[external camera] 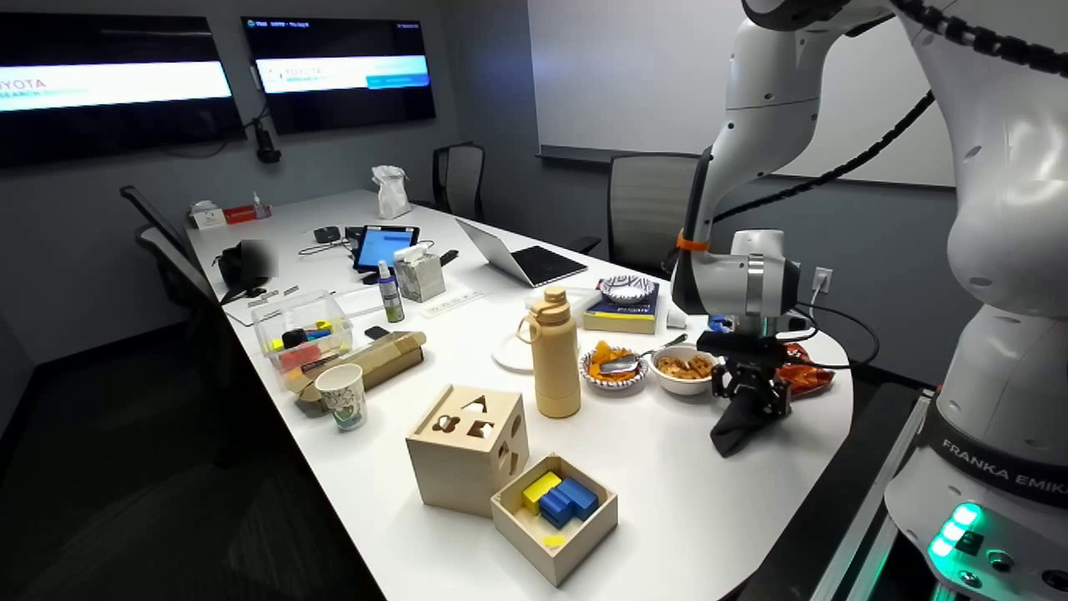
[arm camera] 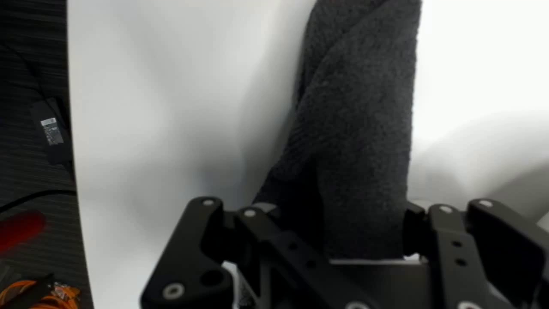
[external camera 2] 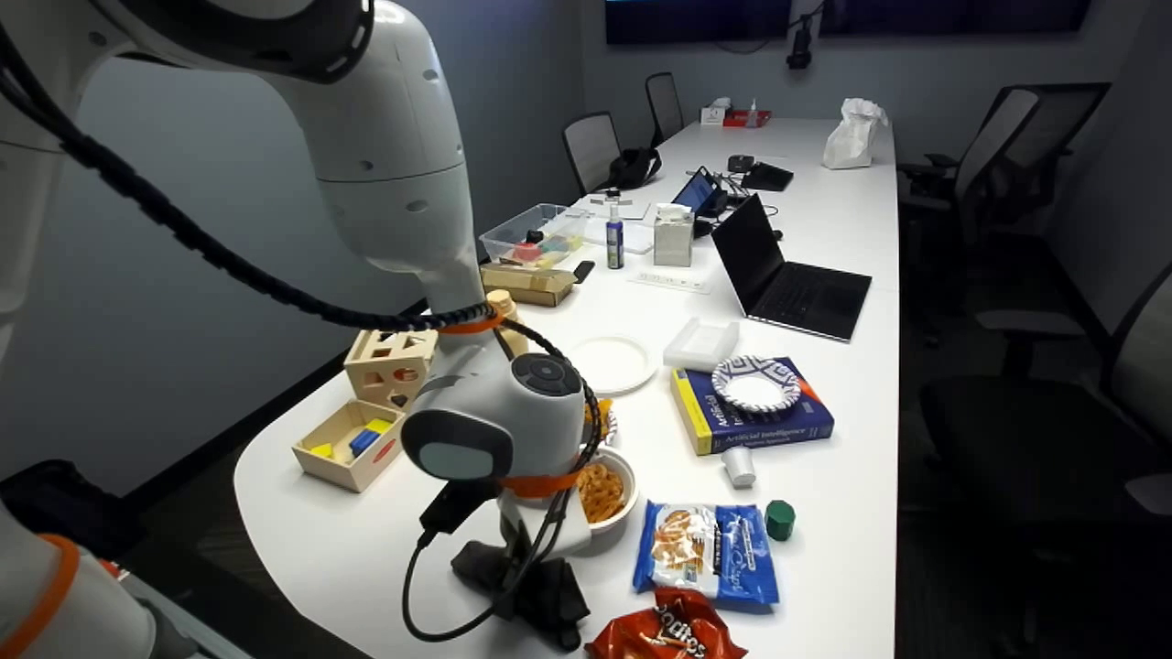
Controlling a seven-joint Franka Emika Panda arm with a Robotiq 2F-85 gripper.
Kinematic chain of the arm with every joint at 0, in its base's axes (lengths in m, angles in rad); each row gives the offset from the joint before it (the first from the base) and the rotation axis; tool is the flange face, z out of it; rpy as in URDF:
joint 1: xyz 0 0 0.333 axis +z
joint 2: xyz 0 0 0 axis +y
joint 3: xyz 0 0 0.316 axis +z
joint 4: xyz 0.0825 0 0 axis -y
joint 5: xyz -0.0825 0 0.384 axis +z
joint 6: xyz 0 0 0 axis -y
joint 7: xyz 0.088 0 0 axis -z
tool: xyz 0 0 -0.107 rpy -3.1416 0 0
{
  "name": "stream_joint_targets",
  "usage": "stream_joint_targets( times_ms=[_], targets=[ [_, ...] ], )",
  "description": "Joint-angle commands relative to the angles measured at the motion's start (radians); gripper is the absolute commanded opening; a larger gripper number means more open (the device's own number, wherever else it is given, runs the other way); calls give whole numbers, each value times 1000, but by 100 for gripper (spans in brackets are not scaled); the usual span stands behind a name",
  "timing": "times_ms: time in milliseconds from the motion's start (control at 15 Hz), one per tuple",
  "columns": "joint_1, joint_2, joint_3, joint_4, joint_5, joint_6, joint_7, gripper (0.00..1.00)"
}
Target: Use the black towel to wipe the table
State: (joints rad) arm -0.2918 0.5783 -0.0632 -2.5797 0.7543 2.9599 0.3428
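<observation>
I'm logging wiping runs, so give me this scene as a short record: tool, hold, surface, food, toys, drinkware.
tool: black towel, creased
hold: towel between the fingers of the gripper; how tightly cannot be told
surface: white table
food: snack-filled white bowl, red Doritos bag, blue packet
toys: wooden shape-sorter; open wooden box holding yellow and blue blocks
drinkware: tan bottle, upright; patterned cup

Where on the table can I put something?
One bare patch is between the box of blocks and black towel; another between the cardboard box and plate. It's crowded from the bottle past the white bowl to the red bag.
</observation>
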Motion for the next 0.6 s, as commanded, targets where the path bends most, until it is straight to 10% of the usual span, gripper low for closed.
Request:
stream_joint_targets(
  times_ms=[0, 533],
  targets=[
    [-5, 37, 2, 91, -20, -20, -10, 5],
    [29, 7, 45, 73, -72, -146, -71, 5]
  ],
)
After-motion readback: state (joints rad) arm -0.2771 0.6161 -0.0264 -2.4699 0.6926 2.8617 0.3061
